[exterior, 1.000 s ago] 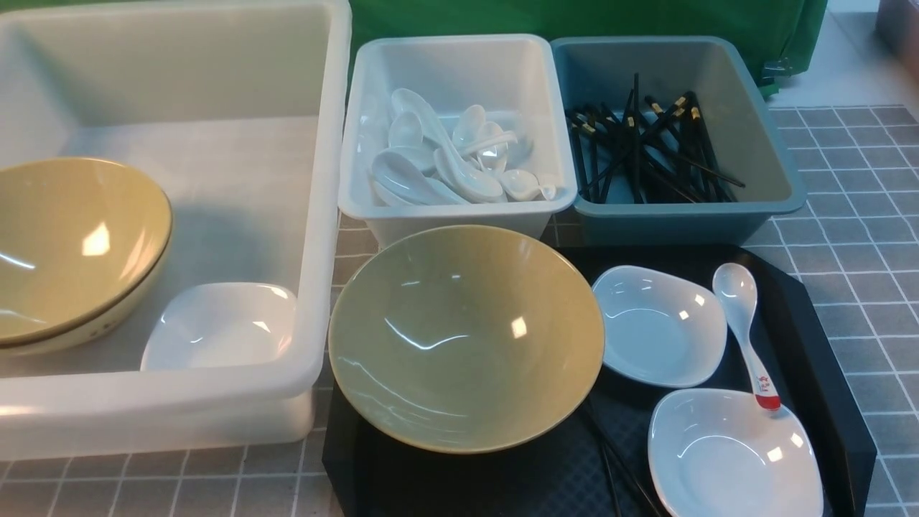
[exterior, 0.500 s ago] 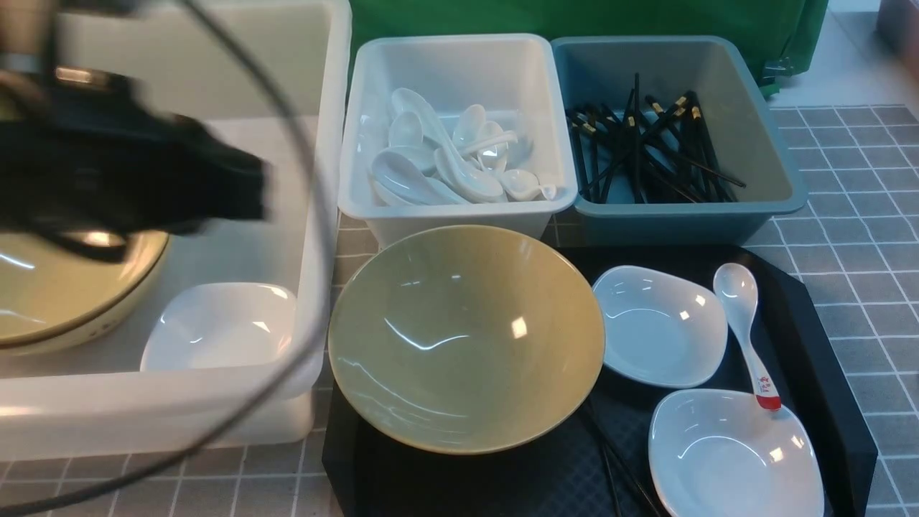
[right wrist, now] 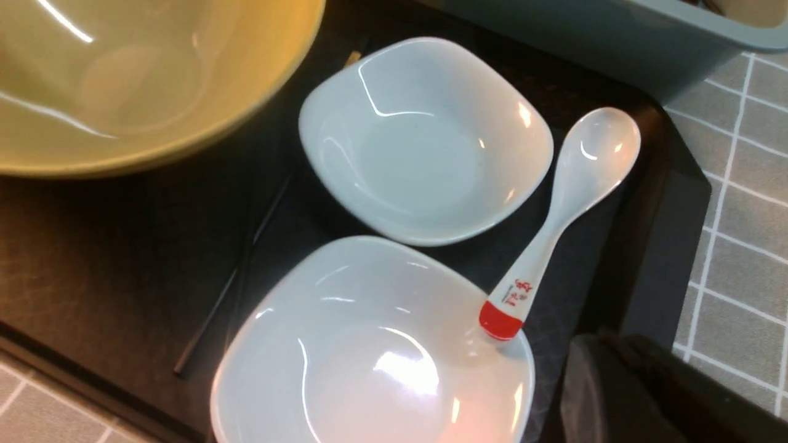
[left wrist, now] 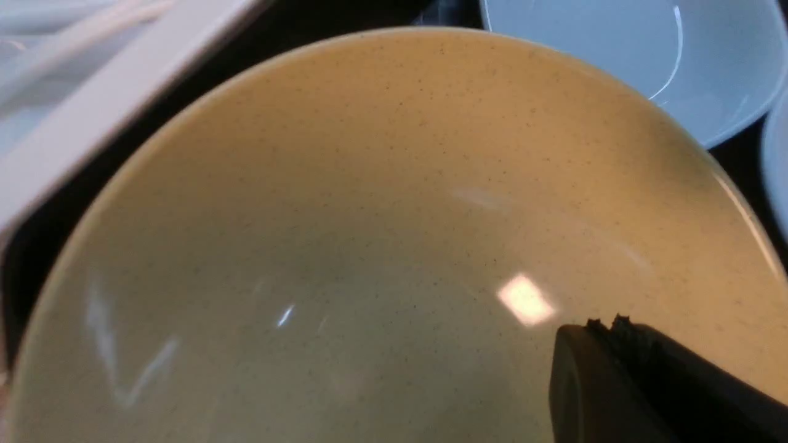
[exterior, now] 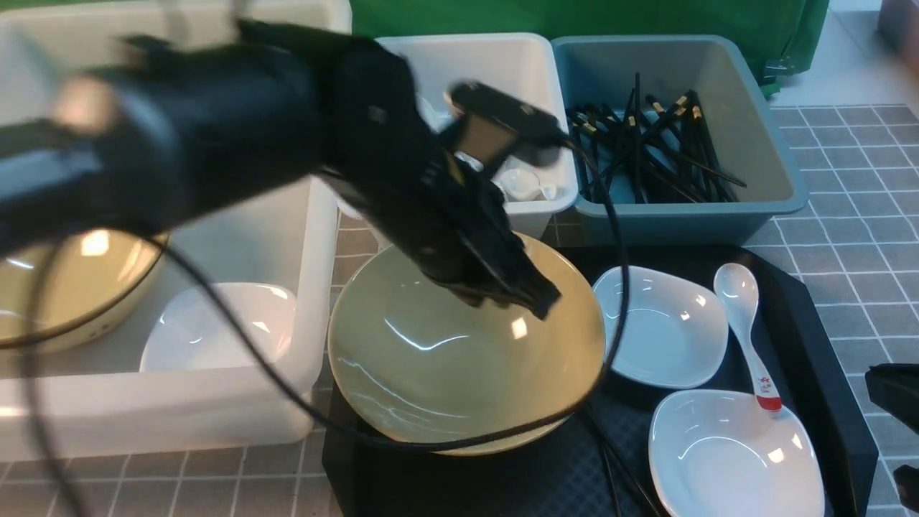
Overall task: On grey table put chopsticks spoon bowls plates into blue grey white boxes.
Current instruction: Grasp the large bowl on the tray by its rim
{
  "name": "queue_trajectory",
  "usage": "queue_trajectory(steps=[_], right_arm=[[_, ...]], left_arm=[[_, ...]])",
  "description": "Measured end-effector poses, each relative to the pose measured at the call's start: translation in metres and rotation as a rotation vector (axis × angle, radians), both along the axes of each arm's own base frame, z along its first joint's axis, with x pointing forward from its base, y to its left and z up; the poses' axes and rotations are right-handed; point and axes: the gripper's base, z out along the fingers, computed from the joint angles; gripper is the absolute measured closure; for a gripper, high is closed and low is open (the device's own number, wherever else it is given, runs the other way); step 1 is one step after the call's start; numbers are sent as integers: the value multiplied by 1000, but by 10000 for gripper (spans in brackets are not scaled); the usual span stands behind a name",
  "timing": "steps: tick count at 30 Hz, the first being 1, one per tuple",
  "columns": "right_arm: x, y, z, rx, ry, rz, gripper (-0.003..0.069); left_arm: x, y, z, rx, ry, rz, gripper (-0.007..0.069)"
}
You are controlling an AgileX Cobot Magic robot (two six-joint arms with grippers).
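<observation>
A yellow-green bowl point(exterior: 445, 366) sits on a black tray, with two white plates point(exterior: 660, 327) point(exterior: 732, 452) and a white spoon point(exterior: 747, 323) to its right. The spoon's red tip rests on the near plate's rim point(right wrist: 502, 320). Black chopsticks point(right wrist: 234, 283) lie on the tray, partly under the bowl. My left gripper point(exterior: 542, 305) is shut and empty, hovering over the bowl's inside point(left wrist: 606, 323). My right gripper point(exterior: 879, 380) is shut and empty at the tray's right edge, near the spoon handle point(right wrist: 606, 347).
The big translucent tub point(exterior: 316, 215) at left holds another yellow-green bowl point(exterior: 72, 287) and a white plate point(exterior: 215, 323). The white bin point(exterior: 531, 64) holds spoons; the blue-grey bin point(exterior: 761, 143) holds chopsticks. The black tray point(exterior: 811, 323) lies on the grey table point(exterior: 861, 251).
My left arm has swung from over the tub to the right, its gripper now over the bowl on the tray. My right gripper has entered at the right edge.
</observation>
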Motion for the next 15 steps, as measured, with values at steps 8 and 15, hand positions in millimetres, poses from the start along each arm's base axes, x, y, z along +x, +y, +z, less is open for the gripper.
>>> queue_trajectory(steps=[8,15], right_arm=[[0,0,0,7,0,-1,625],[0,0,0,8,-1,-1,625]], left_arm=[[7,-35,-44,19,101,-30,633],[-9,-61,-36,-35,147,-116,633]])
